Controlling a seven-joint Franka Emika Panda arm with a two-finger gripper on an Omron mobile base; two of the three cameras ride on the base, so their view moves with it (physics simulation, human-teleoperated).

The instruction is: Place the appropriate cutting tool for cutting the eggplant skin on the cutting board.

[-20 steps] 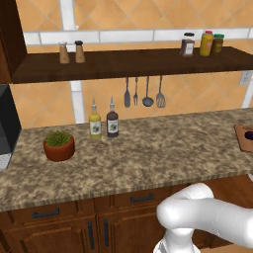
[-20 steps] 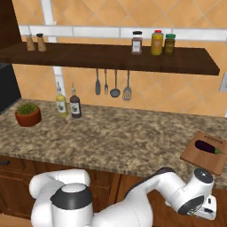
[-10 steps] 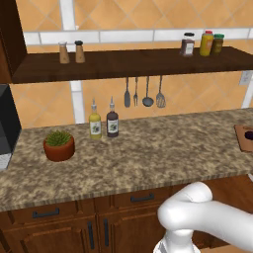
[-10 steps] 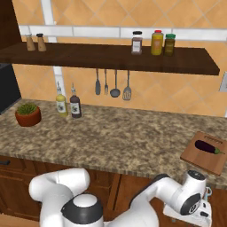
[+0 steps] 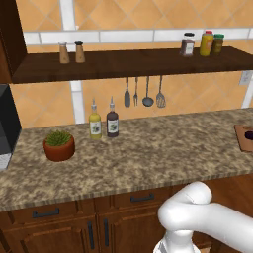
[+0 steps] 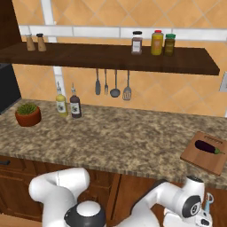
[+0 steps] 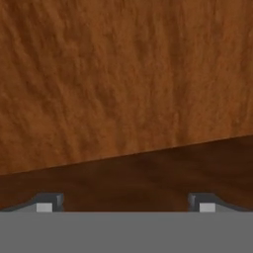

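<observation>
- Right base view: the flat reddish-brown wooden cutting board [image 6: 201,156] with its lighter rim lies at the right end of the speckled granite counter [image 6: 119,139], near the front edge.
- A dark purple eggplant [image 6: 208,146] rests on it.
- Below the counter edge, the white arm's gripper [image 7: 125,203] faces brown cabinet wood [image 7: 118,79], its two dark fingertips [image 7: 45,203] spread wide apart with nothing between them.
- Two sauce bottles [image 6: 68,103] and a terracotta pot of green herbs [image 6: 28,114] stand well apart to the left.

A home kitchen is shown: a speckled granite counter [image 5: 148,158] is set over wooden cabinets [image 5: 74,230], cooking utensils [image 6: 113,83] are hung under a dark shelf [image 6: 111,57] against an orange tiled wall [image 6: 177,15].
</observation>
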